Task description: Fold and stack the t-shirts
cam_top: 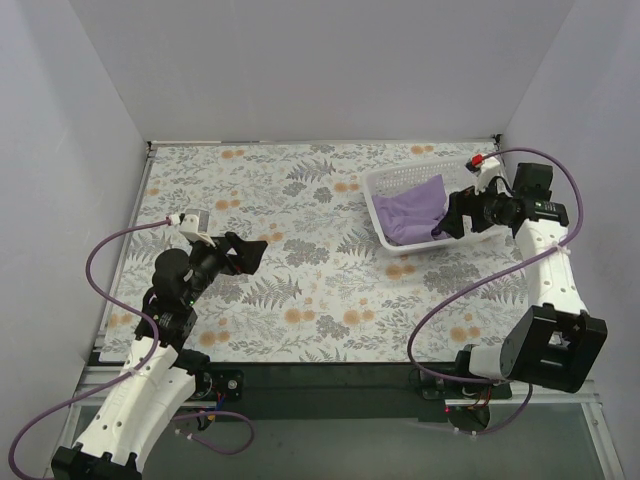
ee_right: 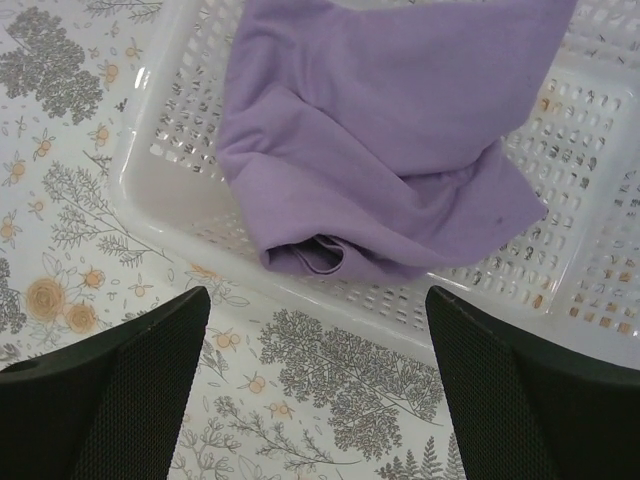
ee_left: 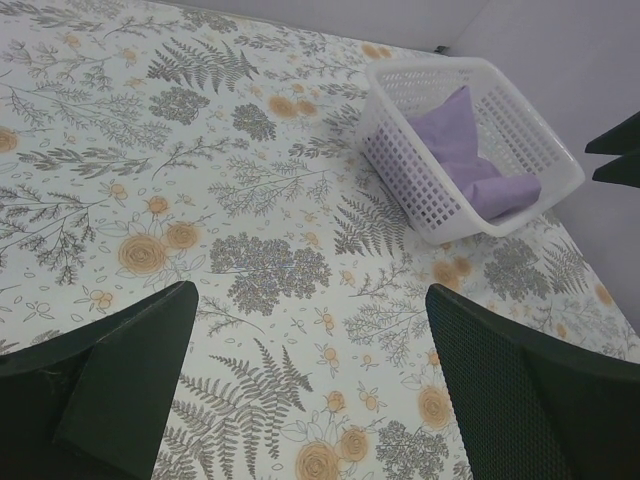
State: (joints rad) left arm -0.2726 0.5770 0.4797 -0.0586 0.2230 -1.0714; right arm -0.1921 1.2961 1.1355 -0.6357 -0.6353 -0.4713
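Note:
A lavender-purple t-shirt (cam_top: pixel 418 212) lies crumpled inside a white lattice basket (cam_top: pixel 378 186) at the back right of the table. It also shows in the left wrist view (ee_left: pixel 455 140) and fills the top of the right wrist view (ee_right: pixel 380 130). My right gripper (cam_top: pixel 450 222) is open and empty, hovering above the basket's near right edge, just short of the shirt. My left gripper (cam_top: pixel 250 252) is open and empty above the table at the left, far from the basket.
The table is covered by a floral cloth (cam_top: pixel 300 290). Grey walls close in the back and both sides. The basket's rim (ee_right: pixel 200 240) lies between my right fingers and the shirt. Purple cables loop beside both arms.

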